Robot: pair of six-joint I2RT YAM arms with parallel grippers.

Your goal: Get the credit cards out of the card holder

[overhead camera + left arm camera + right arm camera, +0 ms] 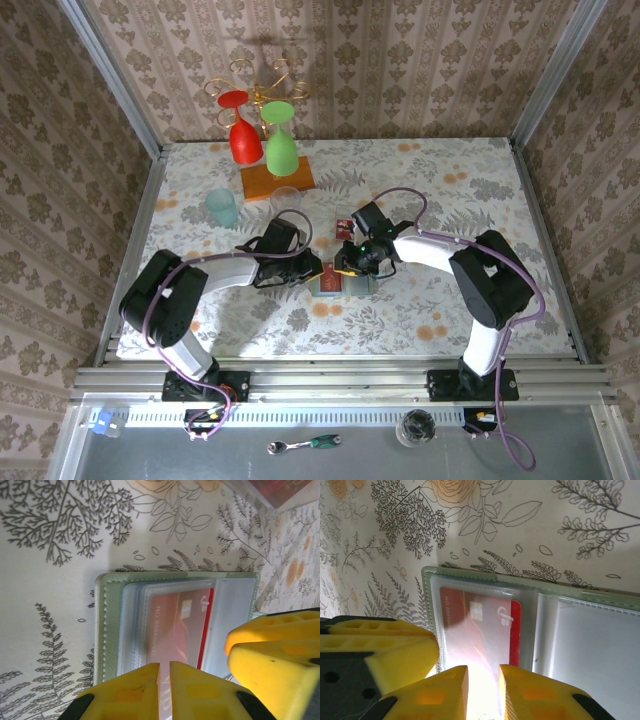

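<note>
The card holder (pixel 107 625) lies opened flat on the floral table (pixel 450 180), between the two arms, with its pocket panels facing up. One red credit card (pixel 175 625) sits almost fully inside a clear pocket of the holder, its chip and logo visible through the plastic. The left gripper (pixel 164 669) is positioned at the holder's open pocket edge. Its jaws are drawn nearly together, leaving a thin slit in which a strip of red shows, but it is not yet pinching the card. The right gripper (pixel 482 675) stands just beside the left one at the same side of the holder. Its jaws are a little apart, and glare hides whether they clamp the holder's edge or only press on it. A small red item (pixel 345 224) lies on the table just beyond the holder. It may be a card already removed, but it is too small to confirm. Assessment: extraction of the visible card is not yet at the gripping stage. The card has yet to be pulled out of the pocket and set down clear of the holder.
</note>
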